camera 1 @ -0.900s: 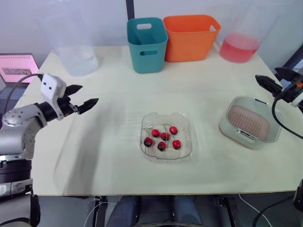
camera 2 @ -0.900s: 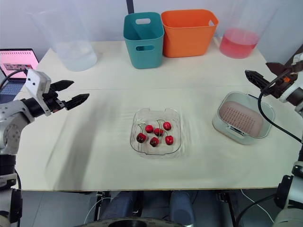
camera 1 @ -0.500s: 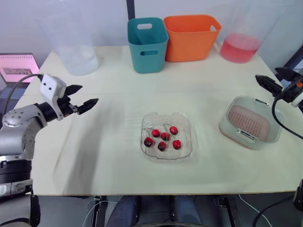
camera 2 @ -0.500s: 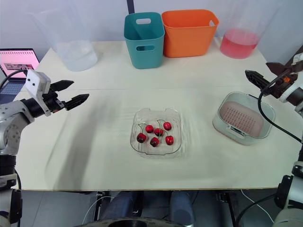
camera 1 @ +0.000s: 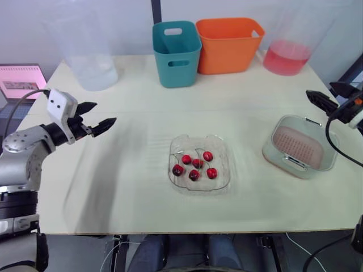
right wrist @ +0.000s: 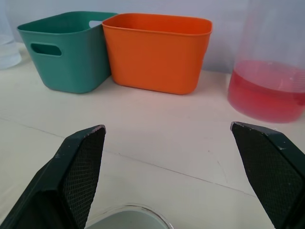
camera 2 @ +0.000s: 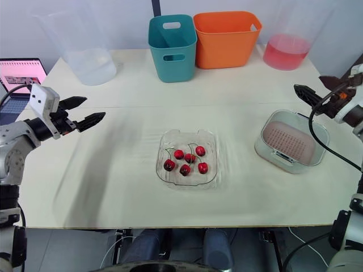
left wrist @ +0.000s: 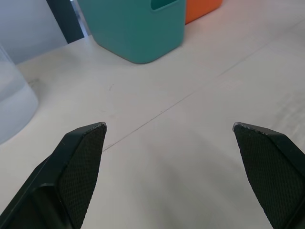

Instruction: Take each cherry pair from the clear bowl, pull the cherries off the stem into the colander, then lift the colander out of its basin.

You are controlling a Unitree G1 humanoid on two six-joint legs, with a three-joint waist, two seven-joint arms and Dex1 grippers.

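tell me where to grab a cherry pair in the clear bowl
Pinch the thin stem joining a cherry pair, not the round fruit, which would likely slip. Come straight down from above: the clear bowl has raised walls around the cherries, so a sideways approach looks blocked.

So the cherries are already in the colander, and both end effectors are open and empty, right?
No: the cherries are in the clear bowl, as the left eye view shows; the colander holds none. The left end effector and right end effector are open and empty.
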